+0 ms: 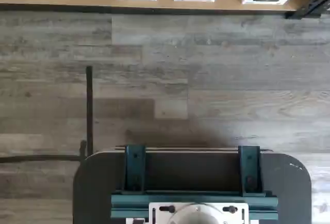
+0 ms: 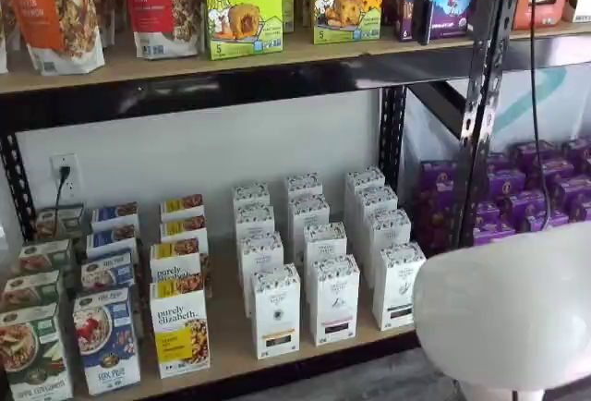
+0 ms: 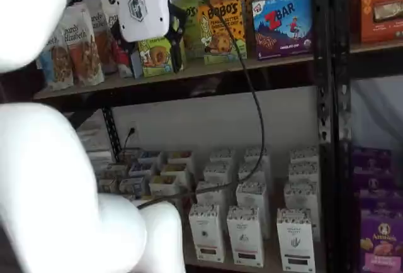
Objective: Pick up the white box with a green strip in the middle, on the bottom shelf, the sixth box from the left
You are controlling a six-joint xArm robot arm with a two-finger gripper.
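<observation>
The table (image 2: 231, 350), the lowest board in the black rack, carries rows of cartons running from its front edge to its back edge. The gripper (image 2: 425, 13) hangs high, level with the shelf above and well apart from the table. You cannot tell from either shelf view how far the fingers are open; they hold nothing.

The white box (image 2: 398, 284) stands upright at the table's front edge, nearest the front right corner. It heads a row of like cartons and has a neighbour carton (image 2: 333, 297) just beside it on the left.

- Confirm the short dark strip (image 2: 400, 312) on its front before you commit.
- Bring the gripper down in front of the front edge, clear of the black upright (image 2: 480, 142).
- Centre the fingers on the white box alone, and keep clear of the neighbour carton.
</observation>
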